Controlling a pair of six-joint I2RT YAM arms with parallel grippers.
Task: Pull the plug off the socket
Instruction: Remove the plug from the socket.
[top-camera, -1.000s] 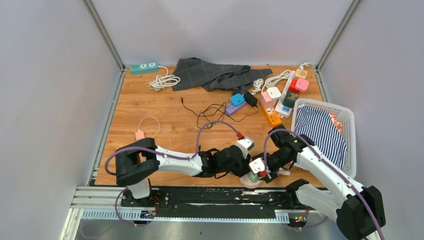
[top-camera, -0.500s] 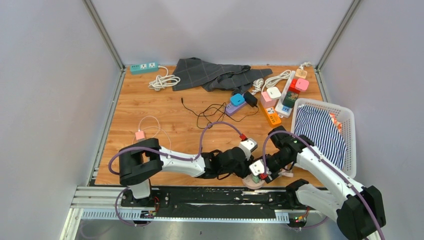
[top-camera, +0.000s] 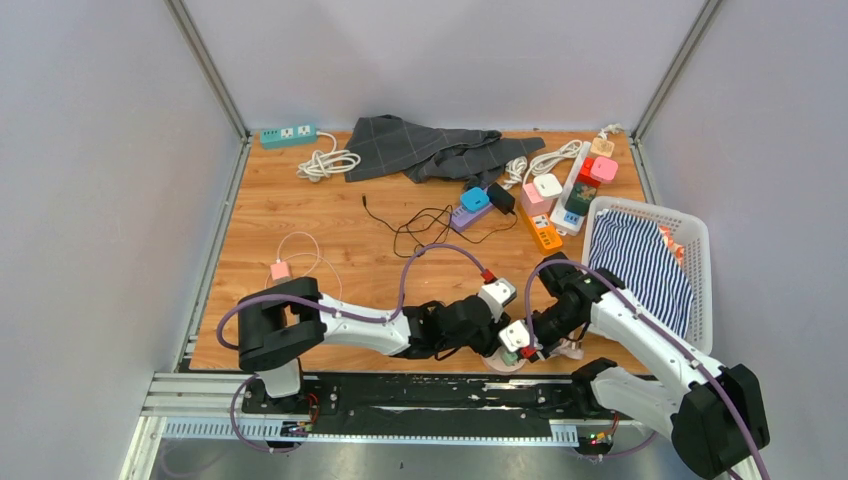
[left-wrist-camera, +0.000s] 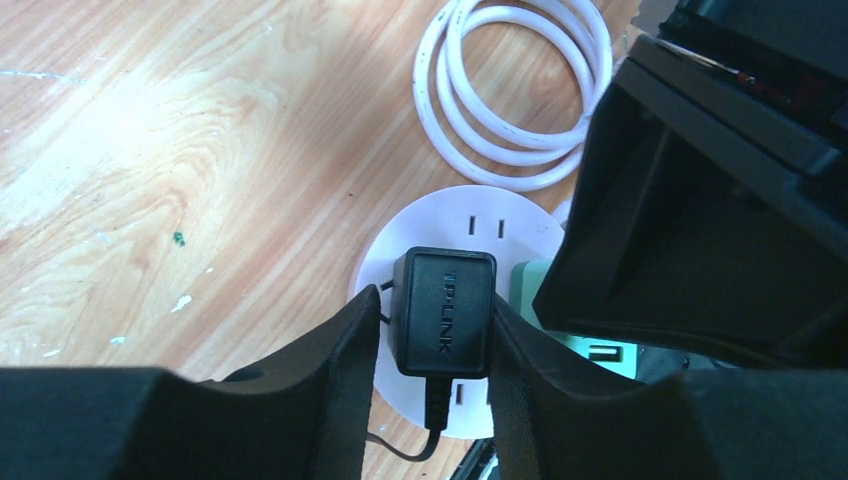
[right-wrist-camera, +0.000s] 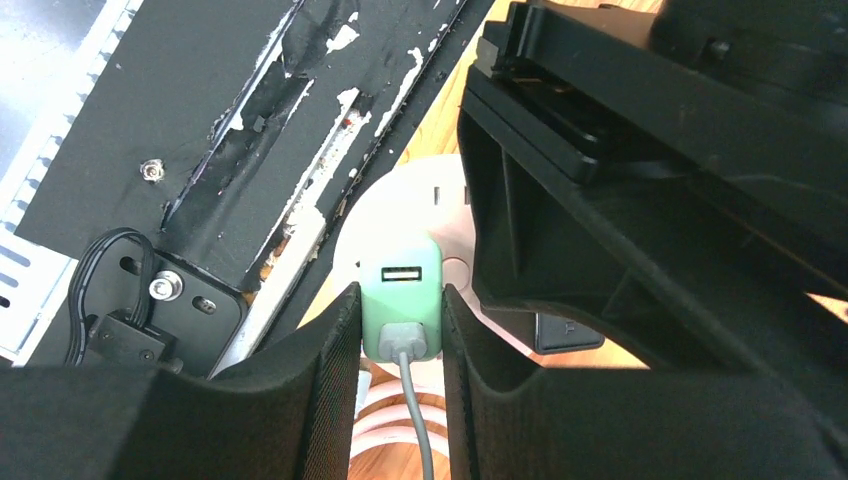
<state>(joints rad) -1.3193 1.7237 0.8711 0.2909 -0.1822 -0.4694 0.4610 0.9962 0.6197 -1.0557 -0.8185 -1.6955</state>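
Note:
A round white socket (top-camera: 497, 364) lies at the table's near edge, between the two arms. It also shows in the left wrist view (left-wrist-camera: 470, 215) and the right wrist view (right-wrist-camera: 400, 205). A black TP-LINK adapter (left-wrist-camera: 444, 310) and a green USB plug (right-wrist-camera: 400, 300) with a grey cable sit on it side by side. My left gripper (left-wrist-camera: 432, 305) is opening around the black adapter. My right gripper (right-wrist-camera: 398, 292) is shut on the green plug, both fingers touching it. In the top view the two grippers (top-camera: 490, 335) (top-camera: 517, 343) crowd together and hide most of the socket.
A coiled white cord (left-wrist-camera: 510, 90) lies just beyond the socket. The black base rail (top-camera: 400, 390) runs right beside it. A white basket (top-camera: 700, 250) with striped cloth stands at the right. Power strips (top-camera: 570, 190), grey cloth (top-camera: 420, 145) and black cable (top-camera: 420, 225) lie farther back.
My left gripper has shifted a little right and opened a little. My right gripper has drawn in slightly. The socket and both plugs stay in place.

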